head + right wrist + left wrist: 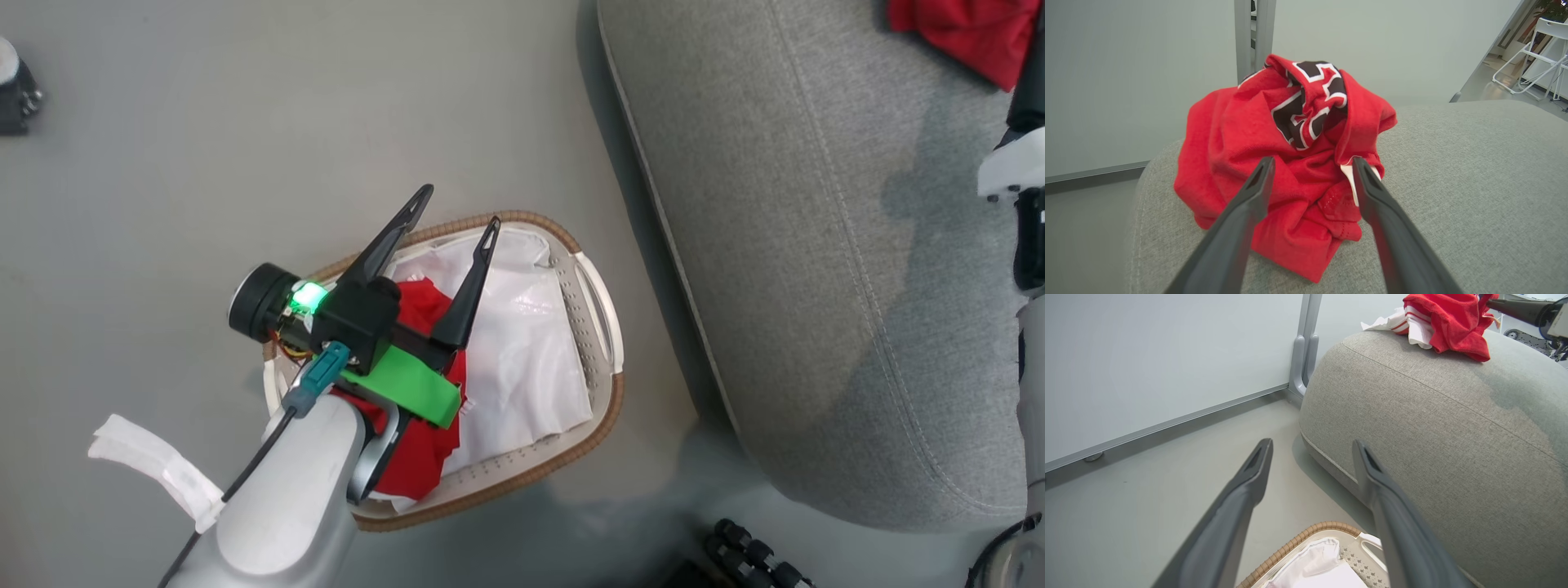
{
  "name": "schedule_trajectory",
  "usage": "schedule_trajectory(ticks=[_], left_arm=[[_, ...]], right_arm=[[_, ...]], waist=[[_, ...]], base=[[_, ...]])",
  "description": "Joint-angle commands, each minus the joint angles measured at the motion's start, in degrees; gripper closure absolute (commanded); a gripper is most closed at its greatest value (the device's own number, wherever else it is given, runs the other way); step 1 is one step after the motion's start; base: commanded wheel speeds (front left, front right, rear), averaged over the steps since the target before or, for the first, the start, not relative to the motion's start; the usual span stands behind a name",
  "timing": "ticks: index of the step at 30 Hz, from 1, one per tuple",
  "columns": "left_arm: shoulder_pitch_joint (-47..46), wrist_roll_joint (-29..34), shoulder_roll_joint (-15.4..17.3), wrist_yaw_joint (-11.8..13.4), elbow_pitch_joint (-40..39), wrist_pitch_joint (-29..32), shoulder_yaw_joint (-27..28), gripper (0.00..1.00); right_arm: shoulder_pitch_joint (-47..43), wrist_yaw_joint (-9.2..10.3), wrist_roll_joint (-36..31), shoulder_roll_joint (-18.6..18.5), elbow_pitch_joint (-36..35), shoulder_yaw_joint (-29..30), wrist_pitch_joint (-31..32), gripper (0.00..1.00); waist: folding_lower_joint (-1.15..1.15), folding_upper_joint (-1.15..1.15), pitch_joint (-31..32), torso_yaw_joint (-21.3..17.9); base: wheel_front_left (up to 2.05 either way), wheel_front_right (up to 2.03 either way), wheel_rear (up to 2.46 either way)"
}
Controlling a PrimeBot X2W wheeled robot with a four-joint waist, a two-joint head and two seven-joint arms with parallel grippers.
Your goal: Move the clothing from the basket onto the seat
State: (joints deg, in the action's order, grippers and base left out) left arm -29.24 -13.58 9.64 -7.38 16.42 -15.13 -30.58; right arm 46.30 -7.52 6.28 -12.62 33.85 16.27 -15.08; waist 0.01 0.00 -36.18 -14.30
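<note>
Where the right pincer (1312, 162) stands wide, the numbered garment (1241, 134) rests free on the seat (1453, 183); the left pincer (459, 206) (equally wide, empty) hovers over the basket (602, 322), poised for its red garment (424, 465)

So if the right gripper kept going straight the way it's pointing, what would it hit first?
Most likely the crumpled red jersey lying on the seat; the open right gripper points straight at it, though the gap is unclear.

Red jersey (1274, 175) with black, white-edged numerals on the grey woven seat (1453, 183); white perforated basket (584, 320), brown braided rim, red garment (420, 465) at seven o'clock, white liner (522, 359)
</note>
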Motion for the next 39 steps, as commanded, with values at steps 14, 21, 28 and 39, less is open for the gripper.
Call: schedule_trajectory(ticks=[14,21,28,39], left_arm=[[7.63,-2.40,-3.95,-0.15,0.57,-0.03,9.90,0.00],[15.08,-1.66,-4.56,-0.15,0.40,-0.03,18.03,0.00],[22.30,-1.19,-5.83,0.25,-0.10,-0.03,25.47,0.00],[29.11,-1.18,-6.67,-0.06,0.33,-0.03,30.09,0.00]], right_arm=[[-6.17,0.06,-2.60,-1.96,-1.92,-6.27,-0.14,0.00],[-10.85,0.06,-2.33,0.03,-5.02,-9.46,-0.14,0.00],[-18.34,0.06,-2.31,5.01,-9.10,-11.05,-0.15,0.00],[-32.92,0.06,0.46,9.58,-13.94,-16.83,-0.14,0.00]], waist=[[-0.01,0.00,19.64,5.53],[-0.01,0.00,26.17,8.32],[-0.01,0.00,29.22,10.69],[-0.01,0.00,32.74,12.97]], base=[[0.00,0.00,0.00],[0.00,0.00,0.00],[0.00,0.00,0.00],[0.00,0.00,0.00]])
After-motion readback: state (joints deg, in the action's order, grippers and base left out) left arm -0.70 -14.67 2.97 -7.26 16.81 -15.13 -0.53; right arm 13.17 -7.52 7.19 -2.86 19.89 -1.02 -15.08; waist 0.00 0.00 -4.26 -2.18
